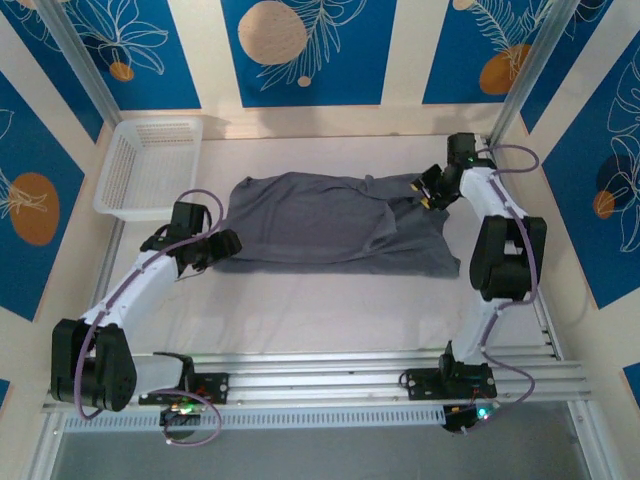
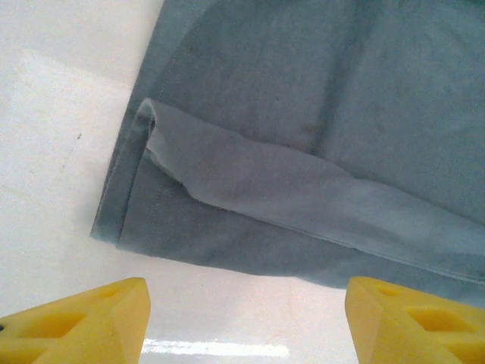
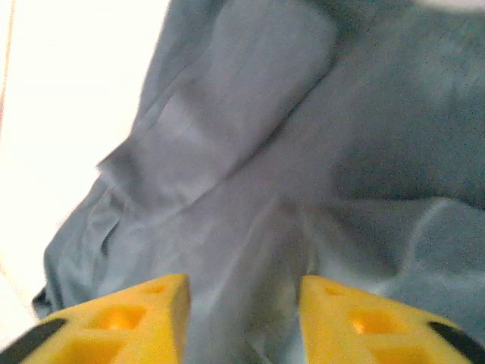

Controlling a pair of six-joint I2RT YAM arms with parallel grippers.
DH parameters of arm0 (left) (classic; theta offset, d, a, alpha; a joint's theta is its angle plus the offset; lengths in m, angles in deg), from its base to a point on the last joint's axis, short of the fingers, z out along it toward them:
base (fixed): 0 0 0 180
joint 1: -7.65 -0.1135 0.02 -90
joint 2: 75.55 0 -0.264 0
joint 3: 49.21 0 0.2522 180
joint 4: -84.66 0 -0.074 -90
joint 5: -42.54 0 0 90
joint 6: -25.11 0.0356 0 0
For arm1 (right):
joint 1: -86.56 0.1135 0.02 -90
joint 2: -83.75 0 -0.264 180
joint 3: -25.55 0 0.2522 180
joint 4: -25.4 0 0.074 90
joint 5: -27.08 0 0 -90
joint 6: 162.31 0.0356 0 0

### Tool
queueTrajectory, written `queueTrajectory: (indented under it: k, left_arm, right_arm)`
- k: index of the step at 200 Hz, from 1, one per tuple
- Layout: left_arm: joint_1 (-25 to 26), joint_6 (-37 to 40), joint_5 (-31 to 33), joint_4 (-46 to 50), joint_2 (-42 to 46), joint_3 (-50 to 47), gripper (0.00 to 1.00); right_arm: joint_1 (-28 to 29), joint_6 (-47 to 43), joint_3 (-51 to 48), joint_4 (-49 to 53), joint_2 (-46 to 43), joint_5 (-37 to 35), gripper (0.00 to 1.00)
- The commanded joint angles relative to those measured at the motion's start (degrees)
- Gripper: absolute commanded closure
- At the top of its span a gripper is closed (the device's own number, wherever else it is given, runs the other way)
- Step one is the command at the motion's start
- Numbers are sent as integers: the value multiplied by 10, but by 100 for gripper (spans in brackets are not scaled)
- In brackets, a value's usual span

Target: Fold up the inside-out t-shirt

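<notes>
— What sits at the far left of the bench (image 1: pixel 300 310)?
— A white mesh basket (image 1: pixel 150 165), rectangular, tucked into the corner with its open side up.
— And the bench itself?
— White and plain, with ribbed aluminium rails (image 1: pixel 330 372) running across its near edge.
— The walls?
— Cream, set with blue panels (image 1: pixel 300 50) that carry white leaf outlines and orange or tan discs. Metal posts (image 1: pixel 80 60) rise at the far corners.

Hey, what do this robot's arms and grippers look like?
Both arms are white tubes with chunky black joint housings: left arm, right arm. A lilac cable loops along each. The fingers are yellow wedges with cut-out pockets. Green lights glow at the bases.
</notes>
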Motion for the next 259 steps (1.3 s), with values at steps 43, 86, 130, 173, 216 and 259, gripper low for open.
queueTrajectory:
  k: [43,86,130,173,216,259]
  left_arm:
    - [17,20,-73,-28,-14,-12,31]
    - [60,-10,-28,-45,-149,92,100]
    - [51,-47,41,-25,-304,190,100]
    - [52,-69,51,-24,-321,104,100]
    - [59,-78,12,-54,-188,-87,100]
    - [84,-87,0,-15,-61,-131,100]
  right_arm:
    - [56,-45,-258,-50,-175,23,57]
    - [30,-6,-362,-127,-161,2,100]
    - [-8,-73,-333,-86,-112,15,100]
    - [-28,-93,-359,-11,-96,31,100]
    - [-98,-90,-483,18,-190,67,97]
    - [-77,-62,-504,77,-337,91,90]
